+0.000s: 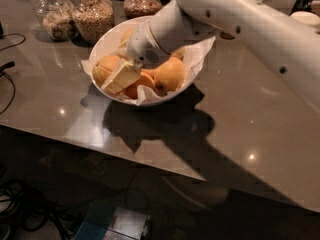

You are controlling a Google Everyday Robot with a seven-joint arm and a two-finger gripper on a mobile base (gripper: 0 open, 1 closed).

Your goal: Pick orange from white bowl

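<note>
The white bowl point(107, 40) with crinkled paper lining stands on the dark table near the back left and holds several oranges. The large orange point(170, 74), with a small dark stem spot low on its left side, lies at the bowl's right front. A smaller orange point(105, 66) lies at the left, and another point(136, 90) is partly hidden under the gripper. My gripper point(117, 81) reaches down into the bowl from the upper right. Its cream tip lies over the oranges between the left one and the large one. The white arm hides the back of the bowl.
Three glass jars of grains stand behind the bowl, at left point(54, 15), middle point(94, 15) and right point(142, 1). Black cables point(7, 66) lie at the table's left edge. The table's front edge point(150, 163) runs diagonally below the bowl, with the floor and clutter beneath.
</note>
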